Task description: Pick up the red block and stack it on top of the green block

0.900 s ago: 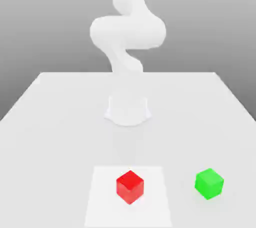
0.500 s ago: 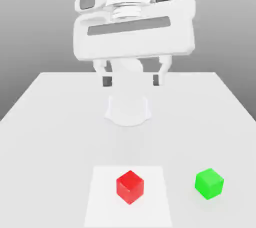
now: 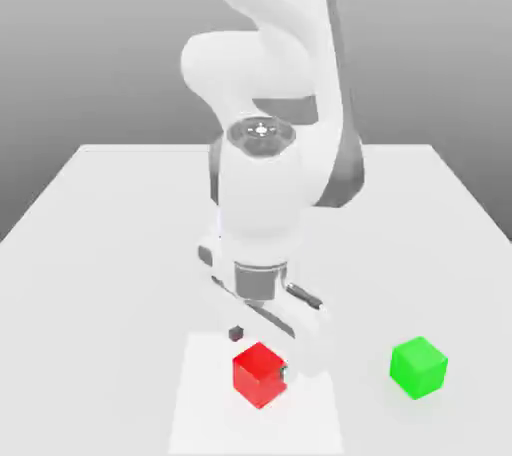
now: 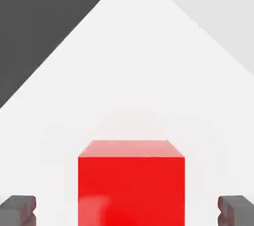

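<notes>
arm: white Panda (image 3: 262, 184), bent down over the front of the bench, wrist pointing down
end effector (image 3: 261, 352): spread wide, nothing held; fingers either side of the red block w/ a gap each side, no contact
fingertips: dark pads, one (image 3: 236, 332) just behind the block twd ext view's left, other (image 3: 284, 372) at the block's ext-view-right edge; in hand view both pads (image 4: 19, 209) sit well clear of the cube's sides
red block (image 3: 260, 374): on the bench, front centre, inside a lighter square patch (image 3: 200, 394); one corner faces the ext cam; in hand view (image 4: 131, 183) it sits centred btwn the pads, top face visible
green block (image 3: 418, 367): on the bench, to the ext view's right of the red block, well apart, outside the patch; nothing on it
bench (image 3: 100, 244): white, flat
stack status: not yet done, both blocks on the bench surface
</notes>
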`<state>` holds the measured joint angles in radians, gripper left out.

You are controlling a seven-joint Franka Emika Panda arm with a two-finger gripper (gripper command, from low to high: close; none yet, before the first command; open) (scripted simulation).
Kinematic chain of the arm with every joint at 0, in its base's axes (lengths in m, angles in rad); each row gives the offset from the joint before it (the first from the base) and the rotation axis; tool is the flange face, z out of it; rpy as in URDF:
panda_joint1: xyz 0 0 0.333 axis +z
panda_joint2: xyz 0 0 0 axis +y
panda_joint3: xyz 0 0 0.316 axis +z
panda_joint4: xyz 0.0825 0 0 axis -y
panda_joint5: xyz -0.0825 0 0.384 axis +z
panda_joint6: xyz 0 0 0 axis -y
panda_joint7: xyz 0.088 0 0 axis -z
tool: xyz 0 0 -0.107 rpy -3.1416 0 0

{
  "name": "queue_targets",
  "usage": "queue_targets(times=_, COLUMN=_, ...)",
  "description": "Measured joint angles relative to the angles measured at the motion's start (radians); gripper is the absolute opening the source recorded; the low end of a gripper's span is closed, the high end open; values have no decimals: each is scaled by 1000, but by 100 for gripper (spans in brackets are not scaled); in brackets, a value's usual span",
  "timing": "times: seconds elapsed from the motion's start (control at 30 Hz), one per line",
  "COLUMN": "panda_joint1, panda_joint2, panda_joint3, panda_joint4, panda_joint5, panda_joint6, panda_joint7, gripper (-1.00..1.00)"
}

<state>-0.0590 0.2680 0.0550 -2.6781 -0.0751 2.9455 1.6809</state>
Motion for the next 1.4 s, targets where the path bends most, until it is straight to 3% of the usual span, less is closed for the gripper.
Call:
queue_targets(times=0.23, panda_joint1=0, panda_joint2=3, panda_joint3=0, panda_joint4=0, panda_joint5=-3, panda_joint6=4, panda_joint7=2, gripper=-100)
queue_targets(times=0.43, panda_joint1=-12, panda_joint2=-185, panda_joint3=30, panda_joint4=-27, panda_joint5=53, panda_joint6=-156, panda_joint7=-41, gripper=-100)
queue_targets(times=0.87, panda_joint1=297, panda_joint2=-247, panda_joint3=211, panda_joint4=61, panda_joint5=67, panda_joint6=-306, panda_joint7=-241, gripper=-100)
queue_targets(times=1.03, panda_joint1=323, panda_joint2=-104, panda_joint3=178, panda_joint4=75, panda_joint5=-30, panda_joint6=-183, panda_joint7=-186, gripper=-100)
queue_targets(times=1.07, panda_joint1=333, panda_joint2=-72, panda_joint3=164, panda_joint4=77, panda_joint5=-50, panda_joint6=-154, panda_joint7=-171, gripper=100)
queue_targets(times=1.27, panda_joint1=337, panda_joint2=-56, panda_joint3=157, panda_joint4=78, panda_joint5=-61, panda_joint6=-140, panda_joint7=-163, gripper=100)
queue_targets(times=1.4, panda_joint1=325, panda_joint2=-151, panda_joint3=182, panda_joint4=73, panda_joint5=4, panda_joint6=-227, panda_joint7=-210, gripper=100)
